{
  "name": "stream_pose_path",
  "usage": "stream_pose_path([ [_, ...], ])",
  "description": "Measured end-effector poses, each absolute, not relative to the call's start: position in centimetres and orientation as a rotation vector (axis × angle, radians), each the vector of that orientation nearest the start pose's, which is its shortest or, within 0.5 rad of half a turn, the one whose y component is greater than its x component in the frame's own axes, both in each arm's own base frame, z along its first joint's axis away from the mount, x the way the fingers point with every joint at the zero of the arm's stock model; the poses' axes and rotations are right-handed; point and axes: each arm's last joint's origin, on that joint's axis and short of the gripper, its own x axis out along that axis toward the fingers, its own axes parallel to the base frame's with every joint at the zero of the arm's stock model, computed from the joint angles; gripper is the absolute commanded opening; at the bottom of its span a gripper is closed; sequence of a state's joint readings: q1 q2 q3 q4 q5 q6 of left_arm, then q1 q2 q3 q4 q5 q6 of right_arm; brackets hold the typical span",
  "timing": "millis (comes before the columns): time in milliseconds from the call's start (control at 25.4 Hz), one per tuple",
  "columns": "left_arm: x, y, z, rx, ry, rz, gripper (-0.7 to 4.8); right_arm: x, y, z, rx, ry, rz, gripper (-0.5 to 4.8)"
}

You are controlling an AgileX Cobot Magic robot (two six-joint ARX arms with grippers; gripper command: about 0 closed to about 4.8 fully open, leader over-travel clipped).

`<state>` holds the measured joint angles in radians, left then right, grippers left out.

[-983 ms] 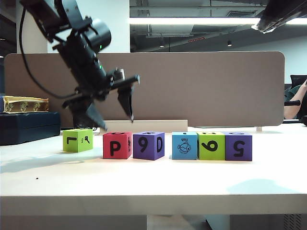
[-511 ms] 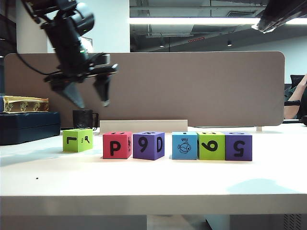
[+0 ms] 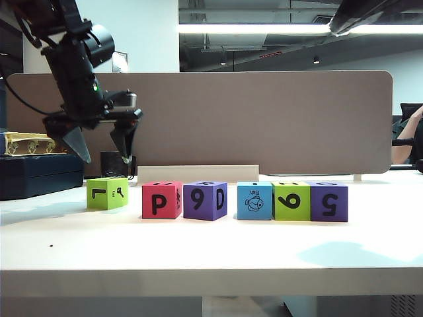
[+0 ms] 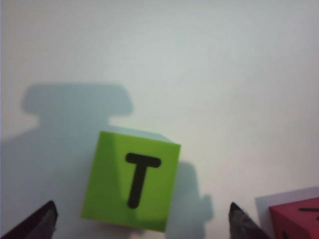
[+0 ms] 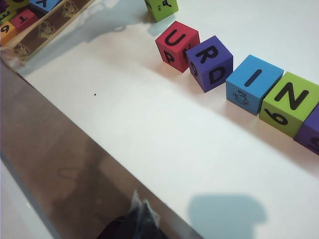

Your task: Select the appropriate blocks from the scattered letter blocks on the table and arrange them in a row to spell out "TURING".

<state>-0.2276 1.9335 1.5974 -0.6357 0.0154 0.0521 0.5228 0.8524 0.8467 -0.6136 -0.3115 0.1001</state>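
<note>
Six letter blocks (image 3: pixel 218 200) sit in a row near the worktop (image 3: pixel 211 251) front edge; top faces read T-U-R-I-N-G, but lime T block (image 4: pixel 130 186) stands apart from red U (image 5: pixel 178 45). Left tool (image 3: pixel 102 146) hovers above T, jaws wide, empty — likely to nudge it in. Right tool (image 5: pixel 135 219) parked high near the edge, looks closed, empty.

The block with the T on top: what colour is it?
Lime green block, with a black T; the left wrist view shows it best.

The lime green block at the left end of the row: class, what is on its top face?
The lime green block shows a black T on top, under the left gripper with its jaws open. Its underside is hidden.
</note>
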Motion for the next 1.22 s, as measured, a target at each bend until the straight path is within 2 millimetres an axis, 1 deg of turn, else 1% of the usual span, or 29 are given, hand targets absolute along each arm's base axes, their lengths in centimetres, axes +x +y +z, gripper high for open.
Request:
stream_pose_path([
  [197, 41.5, -9.8, 23.3, 0.151, 0.972, -0.254, 4.39, 14.5, 9.4, 30.3, 0.023, 0.686, 0.773, -0.01],
  [315, 42.1, -9.8, 22.2, 0.162, 0.976, -0.235, 4.39, 14.5, 9.4, 30.3, 0.023, 0.688, 0.775, -0.01],
  [629, 42.7, -9.8, 20.9, 0.173, 0.986, -0.213, 4.25, 14.5, 9.4, 30.3, 0.023, 0.688, 0.775, -0.01],
  [668, 42.7, -9.8, 20.8, 0.173, 0.987, -0.213, 4.15, 14.6, 9.4, 30.3, 0.023, 0.688, 0.774, -0.01],
  [786, 42.8, -9.8, 20.6, 0.174, 0.993, -0.212, 3.25, 14.5, 9.4, 30.3, 0.023, 0.688, 0.775, -0.01],
  [865, 42.8, -9.8, 20.4, 0.173, 0.997, -0.211, 3.19, 14.6, 9.4, 30.3, 0.023, 0.688, 0.774, -0.01],
  [904, 42.9, -9.8, 20.4, 0.173, 0.997, -0.211, 3.00, 14.6, 9.4, 30.3, 0.023, 0.688, 0.774, -0.02],
  [1062, 42.9, -9.8, 20.3, 0.173, 0.999, -0.211, 2.75, 14.6, 9.4, 30.3, 0.023, 0.688, 0.774, -0.01],
  [1219, 42.7, -9.7, 20.3, 0.175, 1.014, -0.211, 2.75, 14.6, 9.4, 30.3, 0.023, 0.688, 0.774, -0.01],
])
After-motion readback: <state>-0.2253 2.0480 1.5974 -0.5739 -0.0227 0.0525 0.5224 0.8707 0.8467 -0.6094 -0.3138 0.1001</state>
